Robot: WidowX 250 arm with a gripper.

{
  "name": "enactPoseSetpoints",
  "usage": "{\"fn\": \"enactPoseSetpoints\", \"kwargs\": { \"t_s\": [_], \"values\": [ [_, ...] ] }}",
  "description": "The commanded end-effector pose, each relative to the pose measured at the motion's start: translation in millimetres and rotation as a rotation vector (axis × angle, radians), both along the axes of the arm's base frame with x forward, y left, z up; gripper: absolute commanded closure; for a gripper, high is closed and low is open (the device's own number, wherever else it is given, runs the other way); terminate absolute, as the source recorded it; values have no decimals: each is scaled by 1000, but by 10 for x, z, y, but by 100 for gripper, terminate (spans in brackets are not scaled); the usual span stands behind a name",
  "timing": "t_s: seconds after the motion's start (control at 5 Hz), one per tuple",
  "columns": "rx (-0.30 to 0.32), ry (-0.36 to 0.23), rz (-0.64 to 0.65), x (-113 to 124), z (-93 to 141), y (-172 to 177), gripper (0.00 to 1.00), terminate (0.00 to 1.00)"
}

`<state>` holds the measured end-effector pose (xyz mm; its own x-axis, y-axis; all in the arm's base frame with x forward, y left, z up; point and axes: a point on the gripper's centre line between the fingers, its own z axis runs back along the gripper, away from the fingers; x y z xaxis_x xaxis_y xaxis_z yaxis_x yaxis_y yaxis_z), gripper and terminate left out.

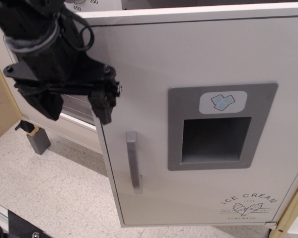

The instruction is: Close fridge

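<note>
The white fridge door fills the frame and faces me almost flat, with only a thin strip of the interior showing above its top edge. It has a vertical grey handle, a grey recessed dispenser panel with a blue ice-cube sticker, and an "ICE CREAM" print at the lower right. My black gripper is at the door's left edge, above the handle. Its fingers are spread; the right finger rests against the door's outer face near the edge.
Behind the gripper at left is the white oven front with its barred window and a dial marked 450. A grey foot stands on the speckled floor. A wooden panel lies far left, a black base bottom left.
</note>
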<state>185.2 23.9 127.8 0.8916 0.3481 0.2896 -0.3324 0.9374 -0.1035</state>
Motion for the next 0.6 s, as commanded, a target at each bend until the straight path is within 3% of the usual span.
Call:
{"fn": "enactPoseSetpoints", "kwargs": {
  "t_s": [0.0,0.4],
  "values": [
    [5,-43,93,416,170,140,0,0],
    [9,-54,110,673,109,73,0,0]
  ]
}}
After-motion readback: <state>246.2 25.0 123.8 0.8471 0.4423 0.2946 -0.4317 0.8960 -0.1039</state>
